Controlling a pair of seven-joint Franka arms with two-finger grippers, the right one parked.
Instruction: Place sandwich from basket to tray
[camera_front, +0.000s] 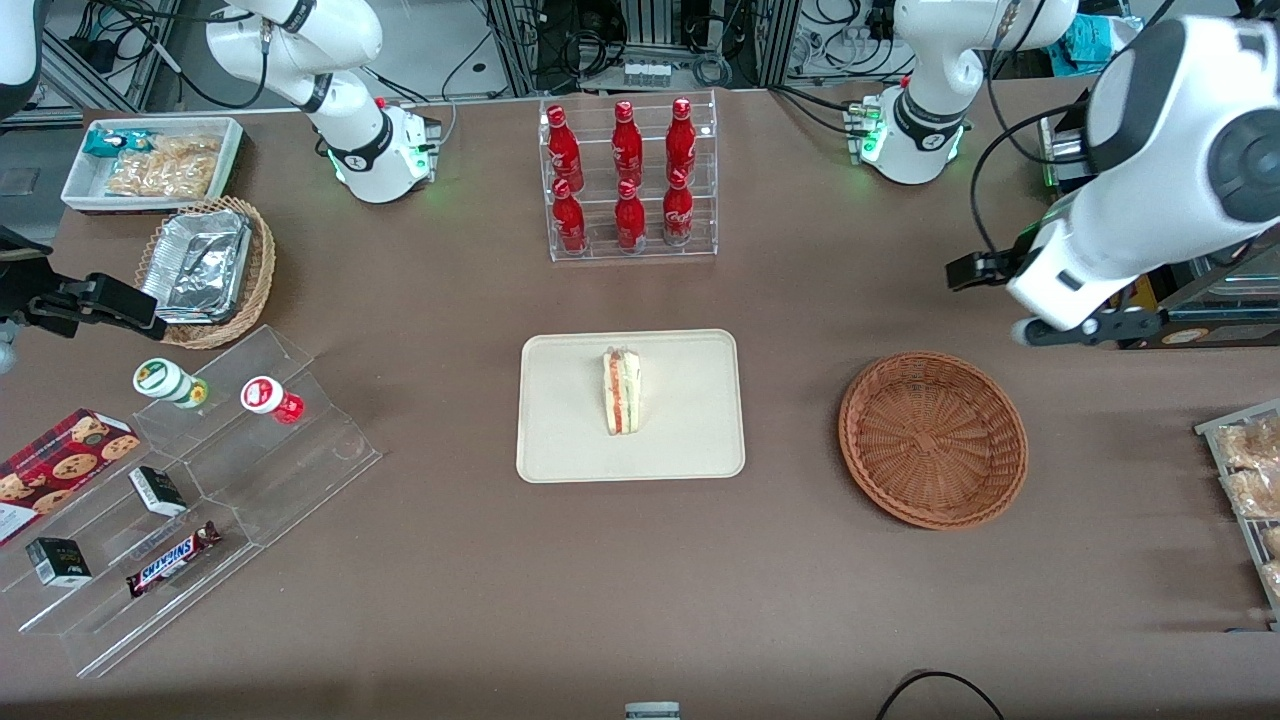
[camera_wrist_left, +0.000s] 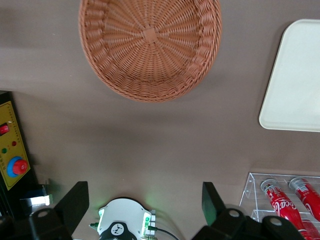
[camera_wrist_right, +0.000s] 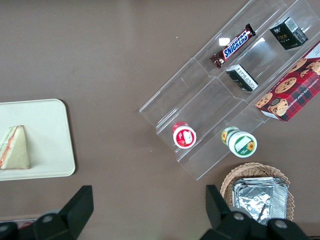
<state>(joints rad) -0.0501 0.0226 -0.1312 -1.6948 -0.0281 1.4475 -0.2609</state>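
You're looking at one triangular sandwich (camera_front: 621, 391) of pale bread, lying on the smooth cream tray (camera_front: 560, 440), its long axis running twelve to six in the front view. One round woven wicker basket (camera_front: 932, 438) is sitting on the brown counter (camera_front: 640, 580). Your hand (camera_wrist_left: 145, 202) is hanging high above the counter near the basket, spread wide, gripping nothing

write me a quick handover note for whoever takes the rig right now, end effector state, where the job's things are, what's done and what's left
End effector: open, holding nothing, raised above the table at the working arm's end, clear of the basket.
Sandwich: lying on the tray, roughly mid-tray.
Basket: empty, on the table beside the tray, toward the working arm's end.
Done: sandwich is out of the basket and on the tray.
Left: nothing on the task itself; parking the arm, at most.
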